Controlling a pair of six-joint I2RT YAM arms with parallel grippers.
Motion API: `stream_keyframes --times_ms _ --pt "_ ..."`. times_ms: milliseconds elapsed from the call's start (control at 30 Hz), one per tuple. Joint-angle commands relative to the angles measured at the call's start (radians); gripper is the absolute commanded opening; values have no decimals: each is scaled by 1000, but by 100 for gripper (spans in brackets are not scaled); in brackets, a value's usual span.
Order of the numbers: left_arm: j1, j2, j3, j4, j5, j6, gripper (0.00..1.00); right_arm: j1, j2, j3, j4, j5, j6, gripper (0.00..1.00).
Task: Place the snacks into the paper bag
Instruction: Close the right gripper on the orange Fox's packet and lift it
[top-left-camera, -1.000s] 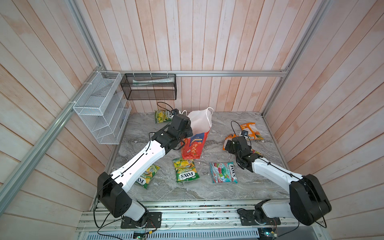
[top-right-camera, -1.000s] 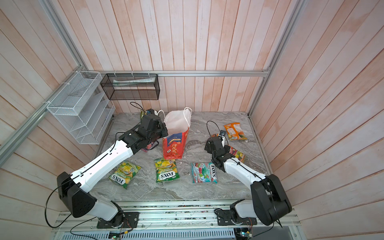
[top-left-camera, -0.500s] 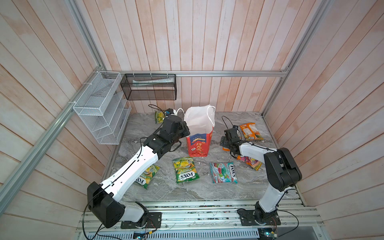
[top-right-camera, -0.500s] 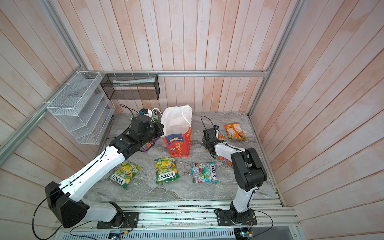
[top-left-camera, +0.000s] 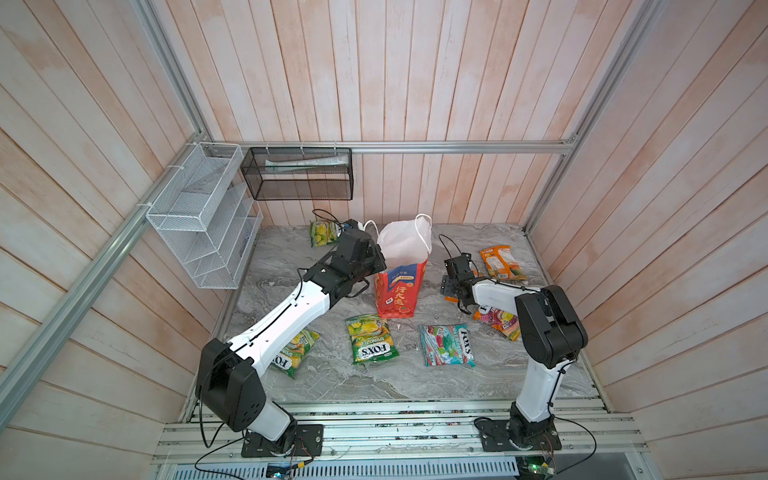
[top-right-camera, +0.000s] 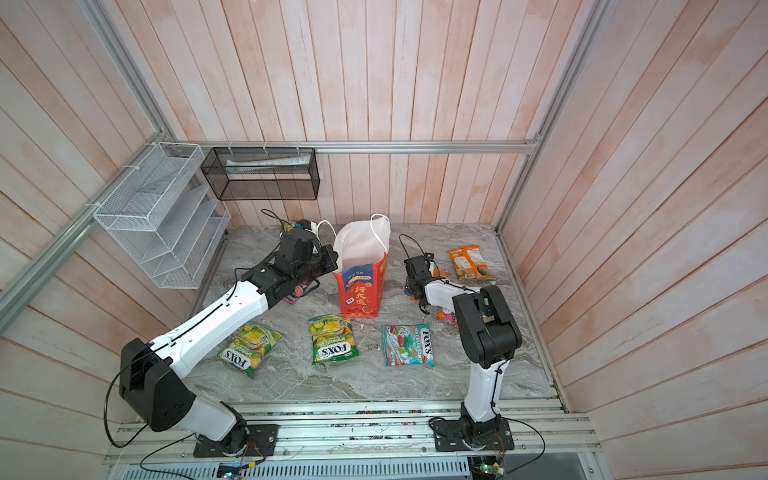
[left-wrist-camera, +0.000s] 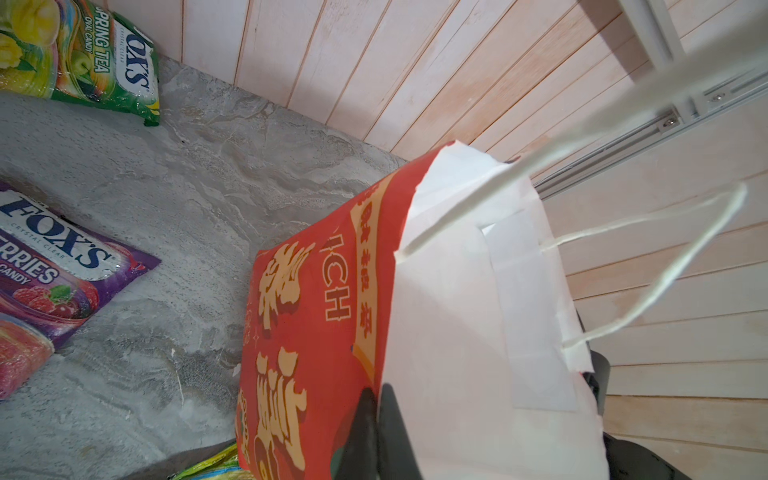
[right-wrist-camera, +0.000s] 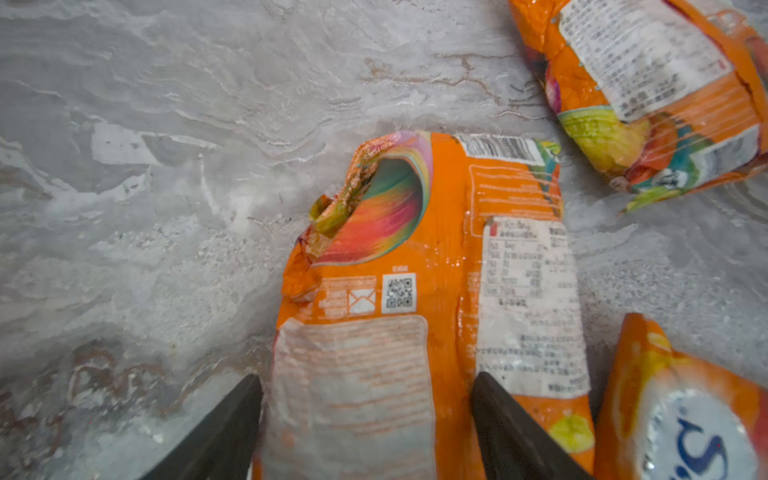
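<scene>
Near the front edge of the surface (top-left-camera: 332, 386), flat glossy snacks (top-left-camera: 372, 345) are laid out. They are judged light, soft and slippery, best taken by a crimped end seam. Further in, toward the right edge, an orange packet (right-wrist-camera: 415, 291) is straddled by the right tool (right-wrist-camera: 365, 378), spread wide and not seen to grip. At mid-surface the red paper bag (top-left-camera: 401, 291) is stood upright, its thin rim pinched by the left tool (left-wrist-camera: 376, 399), pressed together.

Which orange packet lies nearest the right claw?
The QR-code orange packet, partly between the fingers of the open right gripper; the other two orange packets lie clear.
</scene>
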Motion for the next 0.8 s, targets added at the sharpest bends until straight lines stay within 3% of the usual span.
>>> stream_keyframes --times_ms 0,367,567,633,767 --pt "3 18 24 -23 24 0 0 -10 21 9 -36 -47 10 69" --pt "3 -14 22 -38 28 -10 0 -23 11 -18 -20 -97 14 36" --pt "2 -24 20 -38 34 -15 0 -24 -19 -30 -26 -139 19 7" --pt "3 -24 20 -35 43 -15 0 -22 -56 -52 -13 -148 23 1" --pt "3 -22 26 -37 63 -14 0 -23 -196 -141 45 -153 33 0"
